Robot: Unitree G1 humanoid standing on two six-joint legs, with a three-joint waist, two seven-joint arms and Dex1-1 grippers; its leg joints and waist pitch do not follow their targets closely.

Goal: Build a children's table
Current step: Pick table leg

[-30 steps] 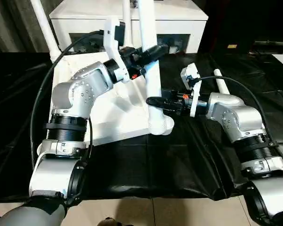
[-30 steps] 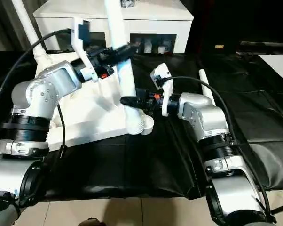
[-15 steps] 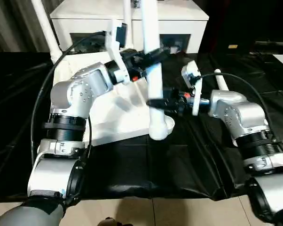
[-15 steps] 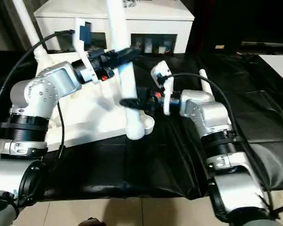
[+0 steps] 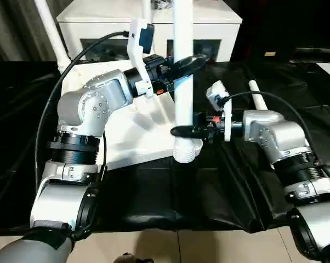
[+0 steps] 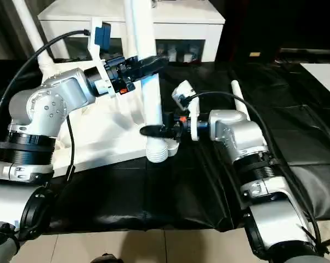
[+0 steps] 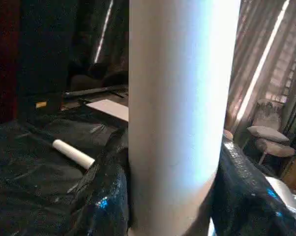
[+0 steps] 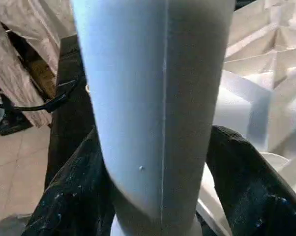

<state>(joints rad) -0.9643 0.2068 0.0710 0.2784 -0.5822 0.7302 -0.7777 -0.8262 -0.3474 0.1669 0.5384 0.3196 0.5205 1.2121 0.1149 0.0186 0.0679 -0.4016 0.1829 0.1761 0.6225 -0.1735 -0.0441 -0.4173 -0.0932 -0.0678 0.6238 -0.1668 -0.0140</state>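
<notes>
The children's table top (image 5: 137, 131) lies upside down on the black cloth, ribs up. One white leg (image 5: 182, 87) stands upright, its ringed lower end at the near right corner socket (image 5: 194, 146). I cannot tell whether that end is seated. My left gripper (image 5: 193, 60) is shut on the leg high up. My right gripper (image 5: 178, 130) holds it low, just above the socket, a finger (image 8: 74, 196) close on each side of the leg (image 8: 153, 98). Another leg (image 5: 258, 97) lies on the cloth behind my right arm.
A further leg (image 5: 49, 27) stands upright at the top's far left corner. The white cabinet (image 5: 99, 22) with dark doors stands right behind the table top. Black cloth (image 5: 170, 192) covers the surface, and its front edge drops to a tiled floor.
The held leg has swung from a lean to upright over the near right socket. My left gripper rose and moved right with it. My right gripper has shifted slightly lower.
</notes>
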